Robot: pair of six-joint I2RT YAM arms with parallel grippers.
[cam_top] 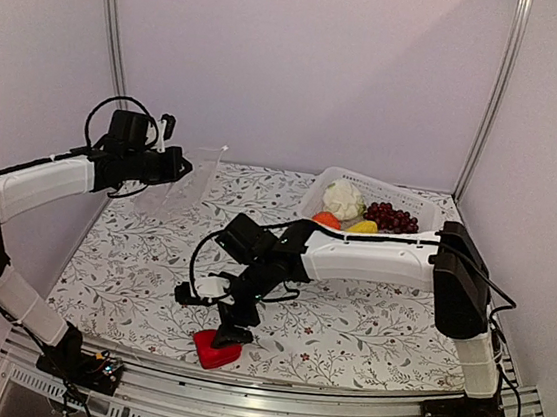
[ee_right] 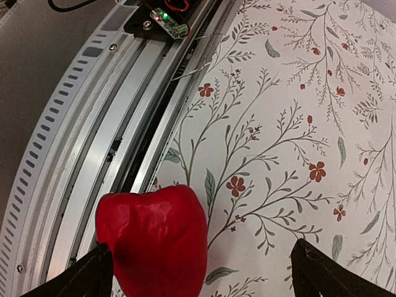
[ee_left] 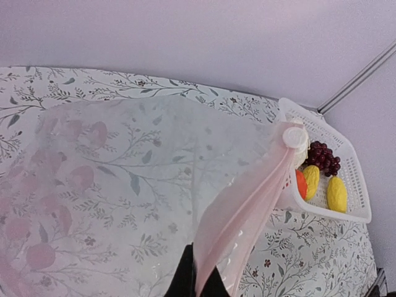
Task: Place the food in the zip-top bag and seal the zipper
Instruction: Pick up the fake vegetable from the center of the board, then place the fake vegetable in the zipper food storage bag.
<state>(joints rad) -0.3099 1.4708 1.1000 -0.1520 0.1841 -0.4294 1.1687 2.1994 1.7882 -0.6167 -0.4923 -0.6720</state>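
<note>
The red food piece (ee_right: 154,241) sits at the near edge of the table (cam_top: 365,329). It's off-centre between the wide-spread jaws of the right gripper (ee_right: 204,278), crowding one finger. The left gripper (cam_top: 176,167) is well apart at the far left, pinching the zip-top bag (cam_top: 188,186) aloft.

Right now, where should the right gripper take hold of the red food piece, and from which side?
Grip the red piece across its rounded middle, coming straight down from above. It lies low at the table edge, partly over the metal rail, so side approaches look awkward. The open right gripper hangs over it off-centre; probably shift railward first.
</note>
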